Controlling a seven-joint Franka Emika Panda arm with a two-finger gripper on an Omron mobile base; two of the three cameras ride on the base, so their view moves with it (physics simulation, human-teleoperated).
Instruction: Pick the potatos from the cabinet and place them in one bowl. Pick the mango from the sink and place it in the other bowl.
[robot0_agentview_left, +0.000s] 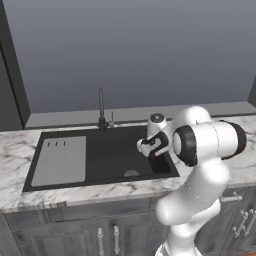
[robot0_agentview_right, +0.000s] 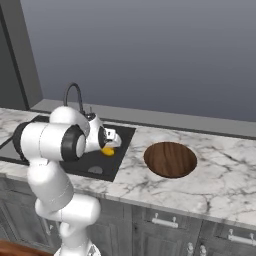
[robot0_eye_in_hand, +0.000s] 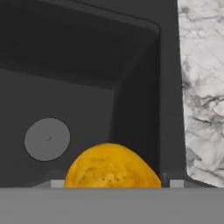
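Note:
The yellow-orange mango (robot0_agentview_right: 107, 151) hangs just under my gripper (robot0_agentview_right: 111, 145), over the right end of the black sink (robot0_agentview_left: 110, 155). In the hand view the mango (robot0_eye_in_hand: 111, 168) sits large at the bottom between the finger positions, well above the basin floor, so the gripper is shut on it. My gripper (robot0_agentview_left: 145, 146) also appears above the basin's right half. The dark reddish-brown other bowl (robot0_agentview_right: 170, 159) stands on the marble counter right of the sink, apart from the gripper. The potatos, the cabinet and the one bowl are out of view.
A grey drainboard panel (robot0_agentview_left: 60, 160) covers the sink's left part. The thin dark faucet (robot0_agentview_left: 101, 110) rises behind the basin. A round drain (robot0_eye_in_hand: 47, 138) lies on the sink floor. Marble counter (robot0_agentview_right: 225, 175) runs to the right, with drawers (robot0_agentview_right: 165, 222) below.

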